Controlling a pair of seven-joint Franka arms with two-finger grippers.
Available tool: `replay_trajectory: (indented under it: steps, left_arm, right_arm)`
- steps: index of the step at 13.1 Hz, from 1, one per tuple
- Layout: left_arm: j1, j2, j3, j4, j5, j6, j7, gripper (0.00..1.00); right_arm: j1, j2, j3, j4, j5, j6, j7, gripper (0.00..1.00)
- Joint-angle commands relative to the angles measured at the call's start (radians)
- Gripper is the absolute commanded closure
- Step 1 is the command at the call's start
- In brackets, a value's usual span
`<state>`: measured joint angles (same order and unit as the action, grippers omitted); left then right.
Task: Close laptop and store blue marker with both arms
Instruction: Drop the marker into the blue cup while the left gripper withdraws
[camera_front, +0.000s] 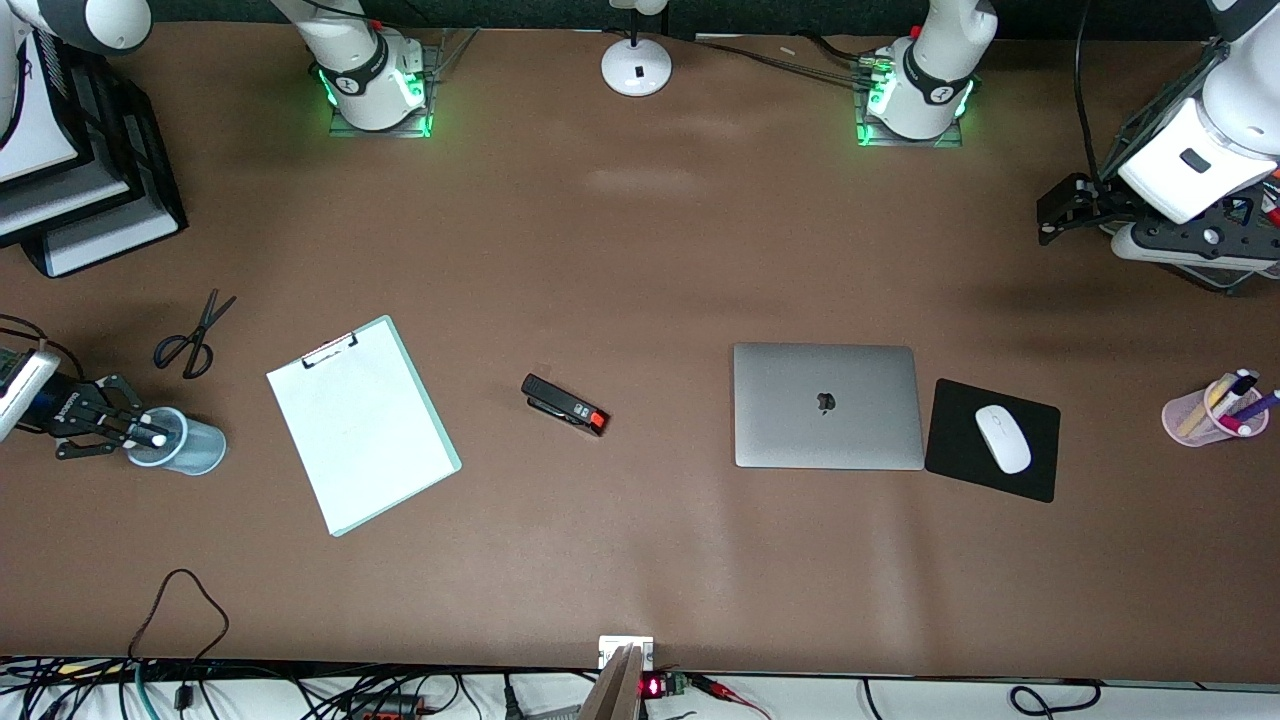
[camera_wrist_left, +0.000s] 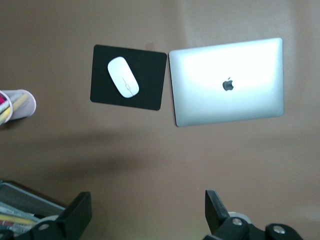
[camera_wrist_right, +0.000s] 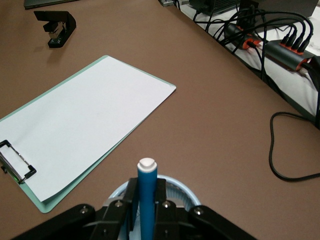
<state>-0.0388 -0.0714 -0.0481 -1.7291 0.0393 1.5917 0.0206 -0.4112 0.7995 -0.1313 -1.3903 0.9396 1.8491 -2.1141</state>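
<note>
Closed laptop (camera_front: 827, 405) lies flat; right jaws (camera_front: 140, 433) clamp the light, stiff, slippery blue marker (camera_wrist_right: 147, 200) mid-barrel over the cup (camera_front: 190, 447); left jaws (camera_front: 1060, 212) gape empty.

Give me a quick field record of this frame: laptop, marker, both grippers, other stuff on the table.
laptop: lid shut, flat on table, beside the mouse pad
blue marker: upright, white tip up, over the blue cup
right gripper: shut on the blue marker, at the cup's mouth
left gripper: open, holding nothing, raised at the left arm's end of the table
mouse: on the mouse pad
other: clipboard, stapler, scissors, pink pen cup
</note>
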Motion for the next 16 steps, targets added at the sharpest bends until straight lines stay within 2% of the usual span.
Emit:
replay_trajectory:
  steps: [1,2,5,10,16]
  left_arm:
    - [-0.012,0.028,-0.007,0.071,0.016,-0.062,-0.008,0.00]
    - [-0.006,0.031,0.003,0.103,0.005,-0.064,0.002,0.00]
    - [0.003,0.028,0.005,0.111,-0.009,-0.067,-0.002,0.00]
    - [0.004,0.030,0.007,0.111,-0.009,-0.070,-0.004,0.00]
    - [0.004,0.030,0.005,0.111,-0.009,-0.072,-0.005,0.00]
  right_arm:
    - [-0.020,0.004,0.013,0.025,0.011,-0.022,0.003,0.50]
    - [-0.020,0.001,0.013,0.028,0.016,-0.027,0.006,0.01]
    - [-0.017,-0.039,0.009,0.034,0.004,-0.080,0.081,0.00]
    - [-0.003,-0.170,0.016,0.083,-0.157,-0.188,0.333,0.00]
    - [0.115,-0.325,0.013,0.152,-0.338,-0.300,0.630,0.00]
